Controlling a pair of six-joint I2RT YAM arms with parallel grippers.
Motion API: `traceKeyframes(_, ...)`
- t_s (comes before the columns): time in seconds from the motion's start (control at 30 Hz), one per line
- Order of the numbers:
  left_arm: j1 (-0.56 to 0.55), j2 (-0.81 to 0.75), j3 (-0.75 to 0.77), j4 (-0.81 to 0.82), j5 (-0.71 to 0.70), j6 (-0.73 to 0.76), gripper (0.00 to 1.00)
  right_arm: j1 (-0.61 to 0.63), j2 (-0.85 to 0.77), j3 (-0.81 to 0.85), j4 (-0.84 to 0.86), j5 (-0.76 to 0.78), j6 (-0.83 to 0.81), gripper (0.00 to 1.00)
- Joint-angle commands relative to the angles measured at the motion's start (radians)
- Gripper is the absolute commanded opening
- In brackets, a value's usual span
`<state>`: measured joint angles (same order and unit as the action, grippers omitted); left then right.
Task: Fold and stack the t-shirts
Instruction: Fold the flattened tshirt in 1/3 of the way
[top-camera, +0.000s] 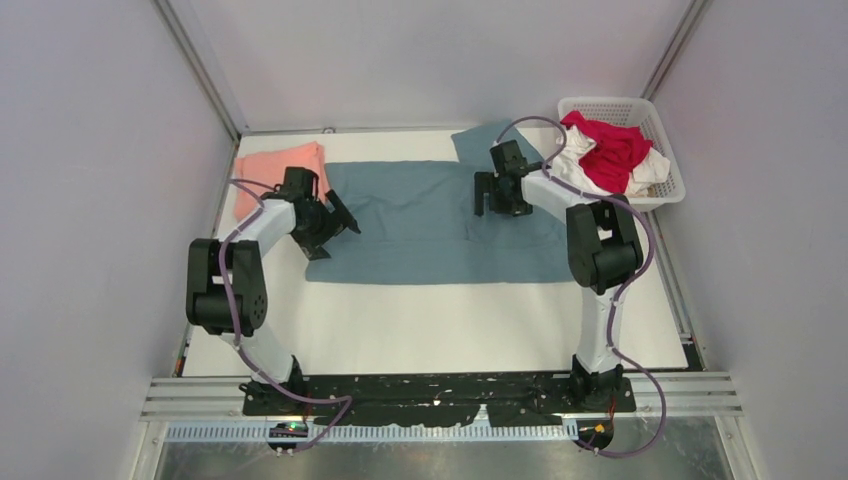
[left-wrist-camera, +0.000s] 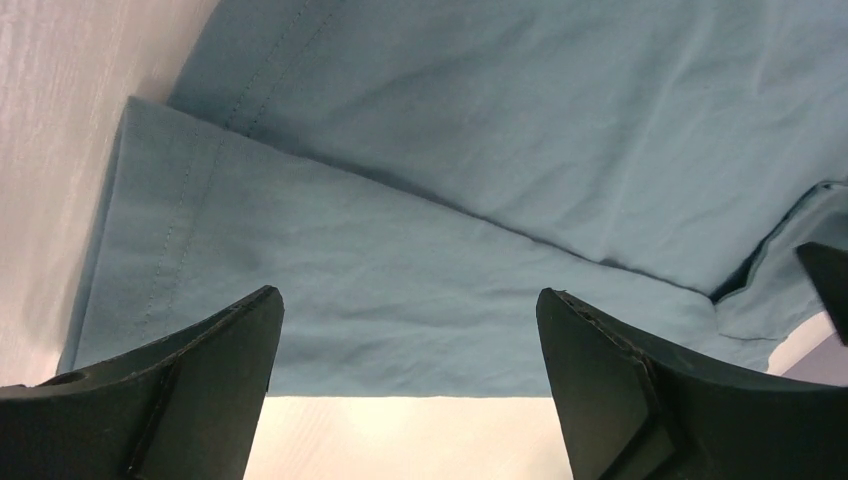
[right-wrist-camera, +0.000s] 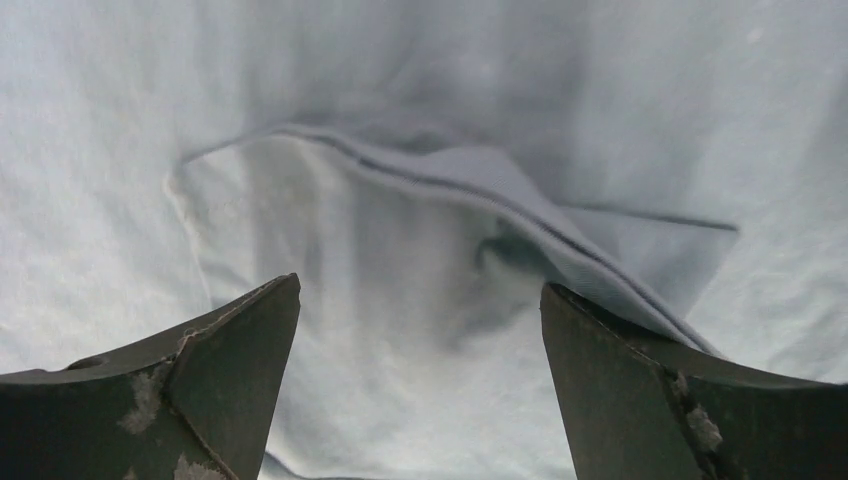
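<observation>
The teal t-shirt (top-camera: 420, 225) lies spread flat across the middle of the table (top-camera: 450, 330). The left claw (top-camera: 331, 232) hangs over its left hem and the right claw (top-camera: 498, 205) over its folded-in sleeve, both with jaws apart and nothing in them. A folded salmon-pink t-shirt (top-camera: 275, 165) sits at the far left. Red (top-camera: 615, 150) and white (top-camera: 575, 165) t-shirts fill the basket (top-camera: 672, 150).

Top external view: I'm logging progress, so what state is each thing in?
teal t-shirt: spread out, partly folded.
salmon-pink t-shirt: folded, far left.
red t-shirt: crumpled in basket.
white t-shirt: crumpled, hanging over basket rim.
left fingers: open.
right fingers: open.
</observation>
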<state>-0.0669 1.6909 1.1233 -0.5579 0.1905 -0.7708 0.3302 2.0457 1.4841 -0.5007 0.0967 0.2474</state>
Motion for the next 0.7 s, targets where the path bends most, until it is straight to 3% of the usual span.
traceKeyframes(0.0,-0.010,0.042,0.010,0.031,0.027,0.020,0.99,-0.015,-0.002,-0.005,0.019,-0.010,0.045,0.95)
traceKeyframes(0.23,-0.018,-0.014,-0.160,0.032,0.034,0.012,0.99,-0.010,-0.224,-0.386,0.097,-0.077,0.115,0.95)
traceKeyframes(0.47,-0.039,-0.253,-0.452,-0.004,0.035,-0.013,0.99,0.049,-0.470,-0.644,0.036,-0.082,0.169,0.95)
traceKeyframes(0.67,-0.048,-0.501,-0.621,-0.194,-0.040,-0.011,0.99,0.107,-0.647,-0.811,-0.048,-0.116,0.236,0.95)
